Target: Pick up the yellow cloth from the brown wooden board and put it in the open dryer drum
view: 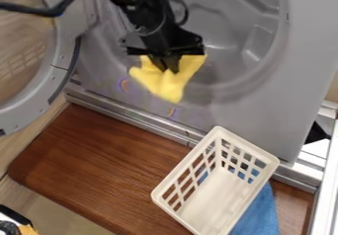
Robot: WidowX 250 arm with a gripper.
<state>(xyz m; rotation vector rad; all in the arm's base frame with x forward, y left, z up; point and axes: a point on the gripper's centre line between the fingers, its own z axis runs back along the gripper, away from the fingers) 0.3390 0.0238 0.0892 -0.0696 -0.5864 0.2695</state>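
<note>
So the black two-finger pincer [170,65] is pinching a soft yellow cloth [167,85], which is dangling by the lower lip of a round grey drum opening [221,29]. Looks like the grabbing part's done, but nothing's being let go yet. The brown wooden desk [99,165] is holding up a cream plastic lattice-sided basket [214,194], a blue cloth [259,214] is peeking out beside it, and the round glass-windowed door [31,104] is hanging open.

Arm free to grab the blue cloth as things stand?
Probably not: the gripper already holds the yellow cloth, and the white basket seems to overlap part of the blue cloth. Its exposed part looks open from above.
</note>
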